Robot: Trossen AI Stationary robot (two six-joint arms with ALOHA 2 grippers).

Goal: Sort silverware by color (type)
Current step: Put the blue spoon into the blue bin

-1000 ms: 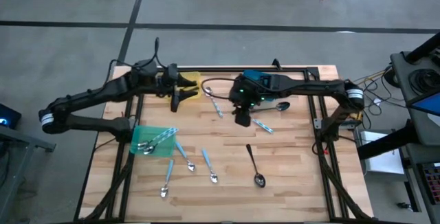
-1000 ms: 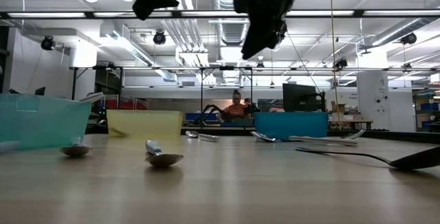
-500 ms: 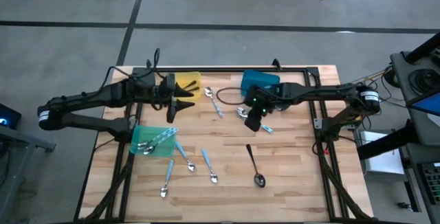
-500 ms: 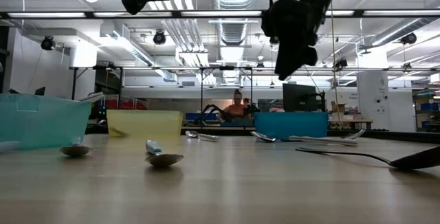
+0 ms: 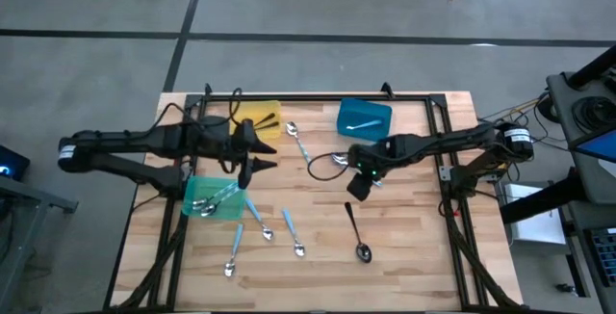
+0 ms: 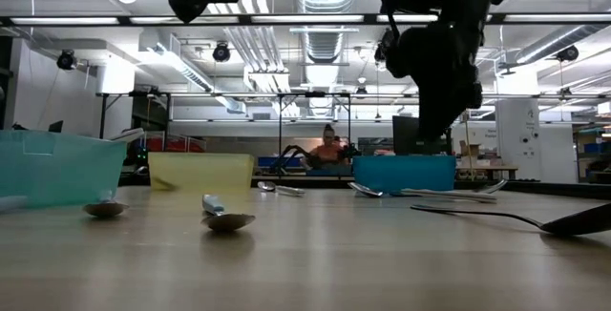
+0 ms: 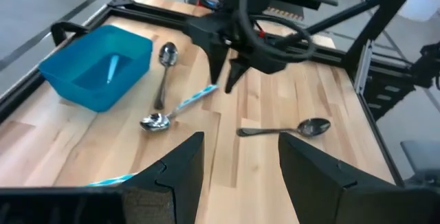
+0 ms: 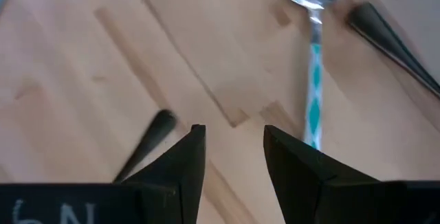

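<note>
Overhead and desk-level views of a wooden desk (image 5: 414,247) with two dark arms. The right hand (image 5: 356,188) hangs low over the middle of the desk, its fingers (image 8: 182,165) parted with nothing between them; its wrist view looks down on bare wood, a blue-handled spoon (image 8: 314,66) just beside the gap, and the tip of a dark handle. The left hand (image 5: 262,155) is raised above the left half of the desk, near the yellow bin (image 5: 260,117), its fingers (image 7: 180,172) spread apart and empty.

The silverware is scattered. The green bin (image 5: 192,198) at the left edge holds two blue-handled spoons. The blue bin (image 5: 366,117) at the rear holds one light blue piece. A black spoon (image 5: 356,232) lies alone right of centre, toward the front. Three blue-handled spoons (image 5: 265,227) lie in front of the green bin; another spoon (image 5: 296,141) lies between the yellow and blue bins. A silver spoon (image 7: 165,69) lies just beside the blue bin. A person (image 6: 329,149) sits far behind the desk.
</note>
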